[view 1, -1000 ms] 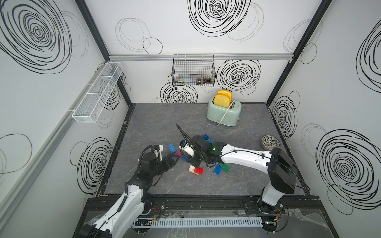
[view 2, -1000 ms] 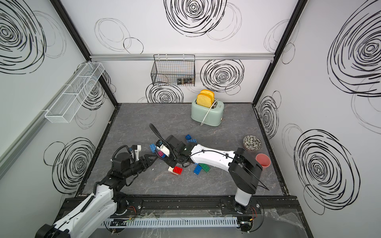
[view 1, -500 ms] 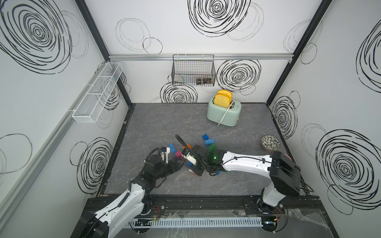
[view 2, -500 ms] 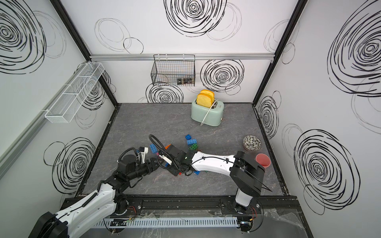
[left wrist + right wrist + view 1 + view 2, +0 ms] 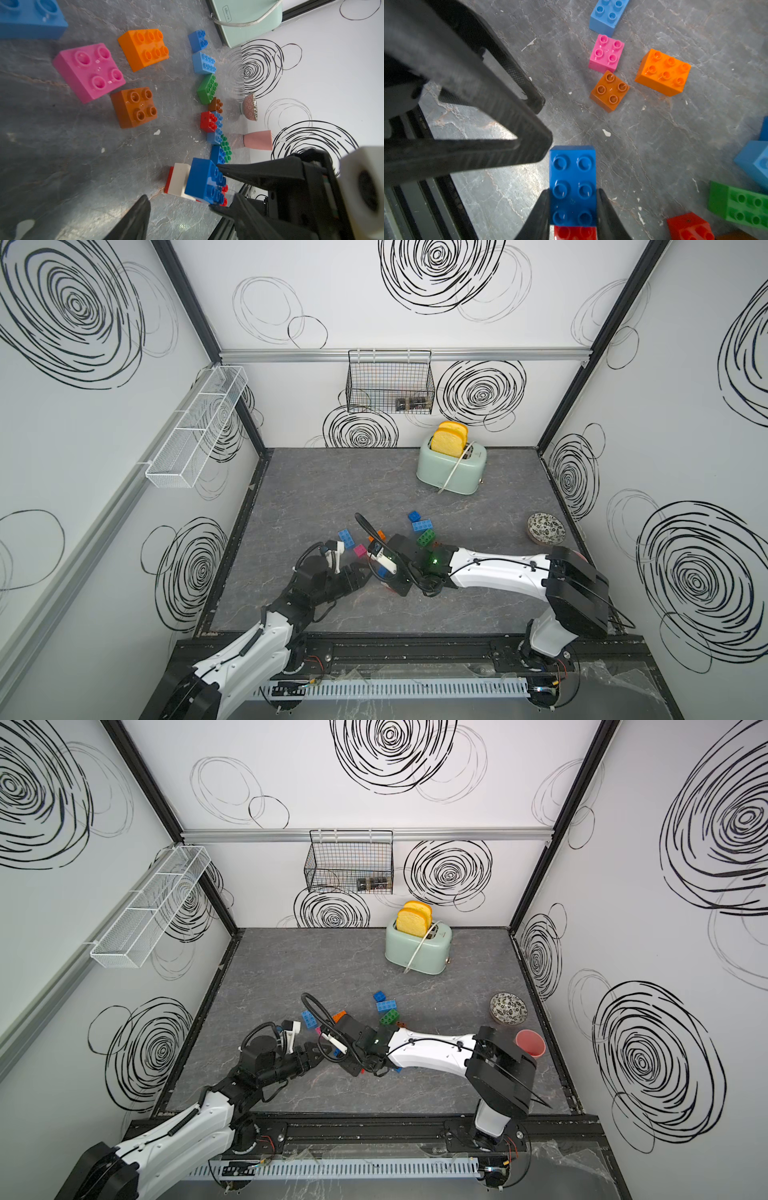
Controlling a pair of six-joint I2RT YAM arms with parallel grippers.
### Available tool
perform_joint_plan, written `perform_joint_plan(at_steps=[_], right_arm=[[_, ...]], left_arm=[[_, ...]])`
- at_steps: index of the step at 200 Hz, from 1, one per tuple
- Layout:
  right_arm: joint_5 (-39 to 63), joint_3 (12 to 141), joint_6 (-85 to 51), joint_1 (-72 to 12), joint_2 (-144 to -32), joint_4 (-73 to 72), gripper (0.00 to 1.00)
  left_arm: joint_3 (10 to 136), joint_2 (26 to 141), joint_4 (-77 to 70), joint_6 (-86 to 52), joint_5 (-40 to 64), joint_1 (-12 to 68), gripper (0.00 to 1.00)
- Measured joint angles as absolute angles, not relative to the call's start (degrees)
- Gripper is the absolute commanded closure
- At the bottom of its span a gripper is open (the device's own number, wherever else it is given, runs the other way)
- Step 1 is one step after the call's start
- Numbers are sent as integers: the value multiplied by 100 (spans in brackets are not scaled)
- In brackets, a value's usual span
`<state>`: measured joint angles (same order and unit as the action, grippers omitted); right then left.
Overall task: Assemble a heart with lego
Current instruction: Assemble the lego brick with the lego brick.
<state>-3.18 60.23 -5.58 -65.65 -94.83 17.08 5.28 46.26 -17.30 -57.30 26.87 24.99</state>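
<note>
My right gripper (image 5: 573, 193) is shut on a dark blue oblong lego brick (image 5: 572, 182), one finger on each long side. The brick hangs tilted just over a white-and-red lego pair (image 5: 178, 182) on the floor; I cannot tell whether they touch. My left gripper (image 5: 546, 122) stands open and empty right beside the blue brick's free end. In both top views the right wrist (image 5: 399, 568) hides this spot, with the left gripper (image 5: 318, 1050) alongside. Pink (image 5: 606, 53), brown (image 5: 609, 90), orange (image 5: 663, 71), light blue (image 5: 607, 14), green (image 5: 737, 205) and red (image 5: 689, 226) bricks lie loose.
A mint toaster (image 5: 451, 472) with bread stands at the back. A patterned bowl (image 5: 546, 526) and a pink cup (image 5: 530, 1044) sit at the right. A wire basket (image 5: 390, 385) and a white mesh shelf (image 5: 195, 431) hang on the walls. More blue bricks (image 5: 422, 525) lie mid-floor.
The right gripper has come toward the front with the blue brick, over the red-and-white pair, which the wrist now covers. The left gripper has moved right, up to that spot.
</note>
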Motion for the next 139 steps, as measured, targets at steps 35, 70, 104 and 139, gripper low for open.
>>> perform_joint_plan(at_steps=[35,70,104,139], right_arm=[[-349,5951,-556,-6565,-9483,1688,72],[-373,5887,-556,-6565,-9487,1653,72],[-368,5887,-528,-6565,-9498,1627,72],[-305,5859,-443,-6563,-9500,1575,73]], left_arm=[[526,4700,-1822,-5749,2685,2515,33],[523,4770,-1872,-5767,2685,2530,33],[495,4823,-1994,-5780,2685,2543,33],[447,4901,-2128,-5791,2709,2552,33]])
